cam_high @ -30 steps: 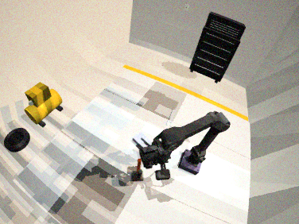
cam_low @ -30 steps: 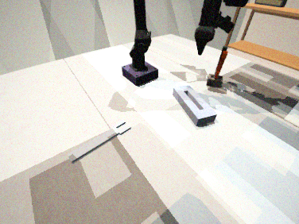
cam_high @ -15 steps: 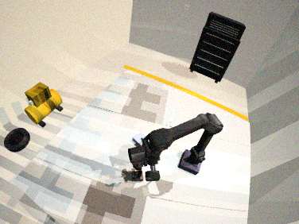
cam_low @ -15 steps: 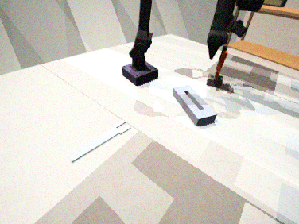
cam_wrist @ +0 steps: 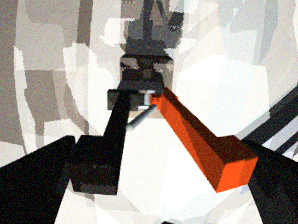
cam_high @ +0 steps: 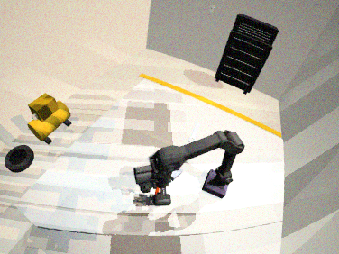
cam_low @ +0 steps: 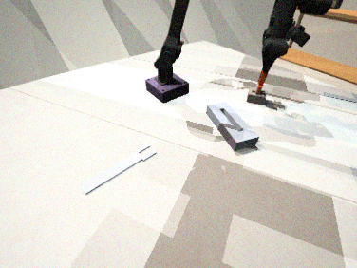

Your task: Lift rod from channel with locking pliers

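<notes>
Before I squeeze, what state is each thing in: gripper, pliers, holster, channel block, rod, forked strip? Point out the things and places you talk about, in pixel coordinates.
Gripper (cam_high: 157, 187) (cam_low: 264, 70) (cam_wrist: 161, 147): open, around the handles, not clamped.
Pliers (cam_high: 157, 191) (cam_low: 260, 86) (cam_wrist: 192, 142): upright in holster, handles spread; jaws hidden.
Holster (cam_low: 256, 98): standing, occupied.
Channel block (cam_high: 177, 174) (cam_low: 247, 138): flat, slot up.
Rod: can't make out.
Forked strip (cam_high: 194, 131) (cam_low: 114, 169): lying flat.

A pale bench carries a grey channel block lying flat, a flat, fork-ended strip well apart from it, a small dark holster block, and the arm's purple base.
</notes>
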{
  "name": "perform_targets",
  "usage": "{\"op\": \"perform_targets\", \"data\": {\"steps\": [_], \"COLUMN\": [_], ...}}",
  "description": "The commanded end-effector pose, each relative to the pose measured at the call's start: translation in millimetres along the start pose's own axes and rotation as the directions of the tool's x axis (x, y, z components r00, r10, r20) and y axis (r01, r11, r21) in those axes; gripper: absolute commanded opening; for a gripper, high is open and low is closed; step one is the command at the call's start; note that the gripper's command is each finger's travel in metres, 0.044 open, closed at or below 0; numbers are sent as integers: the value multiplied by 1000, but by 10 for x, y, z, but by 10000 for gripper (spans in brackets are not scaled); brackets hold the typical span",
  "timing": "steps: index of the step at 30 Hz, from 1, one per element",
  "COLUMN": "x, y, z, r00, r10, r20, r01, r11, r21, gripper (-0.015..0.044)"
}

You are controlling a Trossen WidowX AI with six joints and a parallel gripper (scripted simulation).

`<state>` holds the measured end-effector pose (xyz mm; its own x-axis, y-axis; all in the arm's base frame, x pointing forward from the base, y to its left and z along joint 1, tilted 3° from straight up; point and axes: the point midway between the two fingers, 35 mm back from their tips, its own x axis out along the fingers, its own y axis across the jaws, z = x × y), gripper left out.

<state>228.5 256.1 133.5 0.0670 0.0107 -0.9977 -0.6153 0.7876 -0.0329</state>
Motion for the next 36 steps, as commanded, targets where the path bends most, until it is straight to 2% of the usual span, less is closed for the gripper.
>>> {"op": "perform_targets", "data": {"steps": [1,21,36], "x": [6,293,303], "y": [-4,-5,-6], "z": [32,31,31], "r00": [1000,1000,1000], "r10": [-4,-4,-4], "r20": [-3,-3,-3], "r01": [4,4,4], "r11": [1000,1000,1000], "r21": [-5,-5,-5], "gripper": [440,440,427]}}
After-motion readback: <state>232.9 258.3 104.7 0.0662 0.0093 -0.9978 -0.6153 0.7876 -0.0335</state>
